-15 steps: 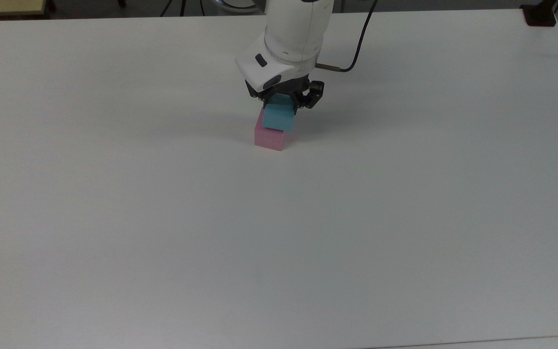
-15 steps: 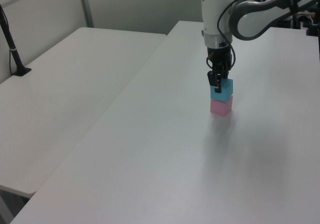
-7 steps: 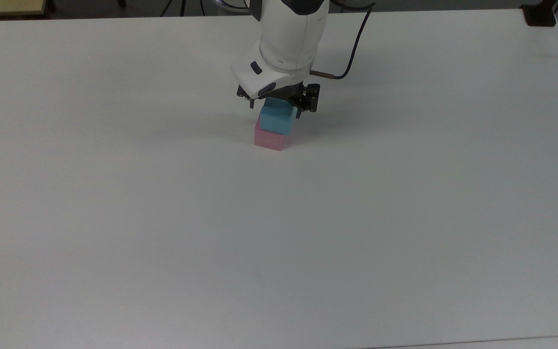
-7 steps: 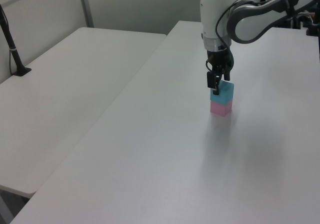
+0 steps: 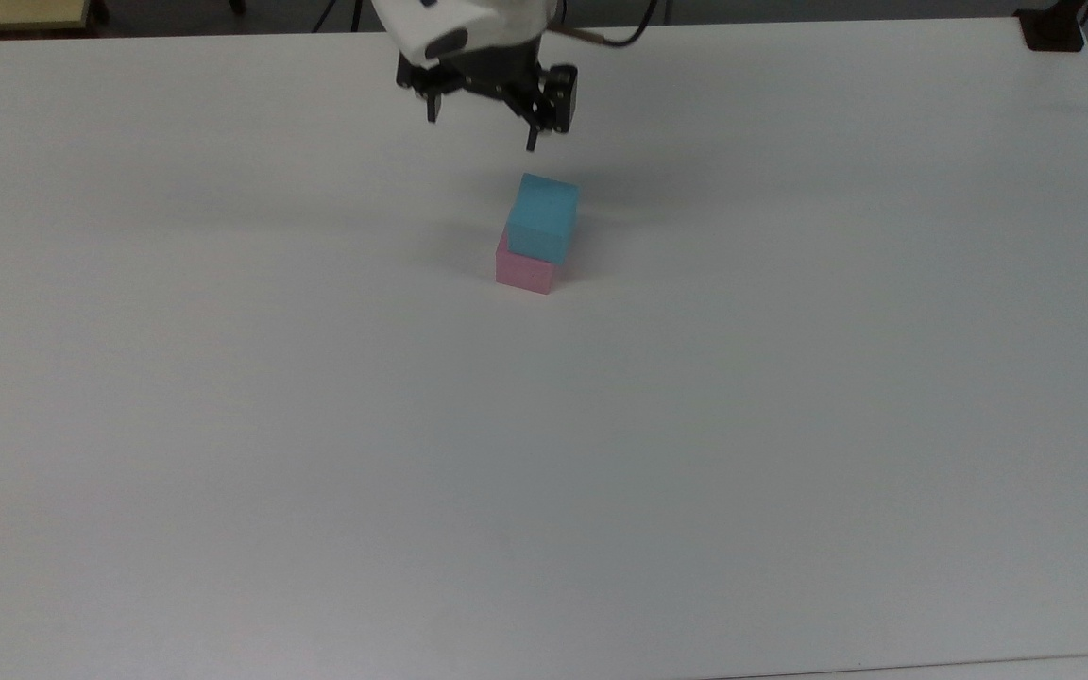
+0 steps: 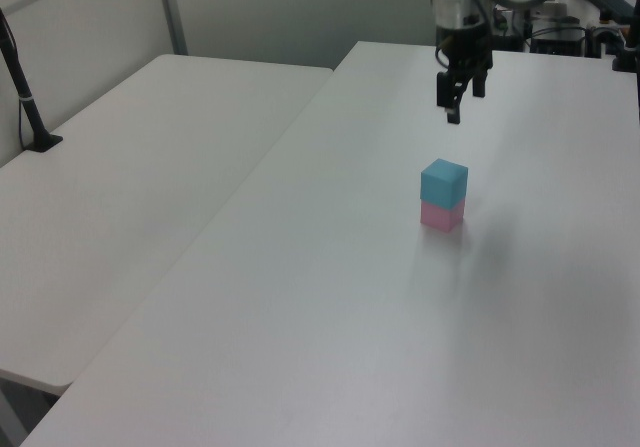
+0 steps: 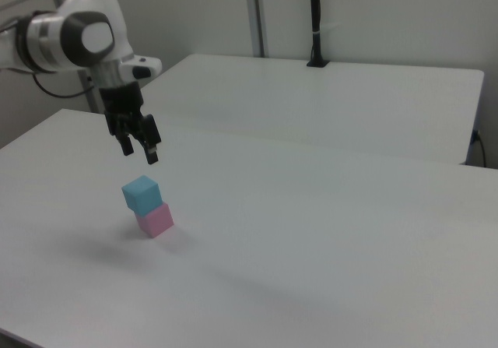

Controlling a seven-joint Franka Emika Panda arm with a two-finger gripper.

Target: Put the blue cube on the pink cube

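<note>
Finally, your blue cube (image 5: pixel 544 216) sat slightly off-centre atop the pink cube (image 5: pixel 523 271).
Your gripper (image 5: pixel 482 127) hung overhead, fingers spread and empty, evidently because the stack needed no support.

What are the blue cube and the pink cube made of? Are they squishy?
The blue cube looks like matte foam or painted wood: flat, even colour, no shine, crisp edges. The pink cube beneath it looks the same. Squishiness cannot be judged from looks. The table seems a smooth white laminate.
</note>
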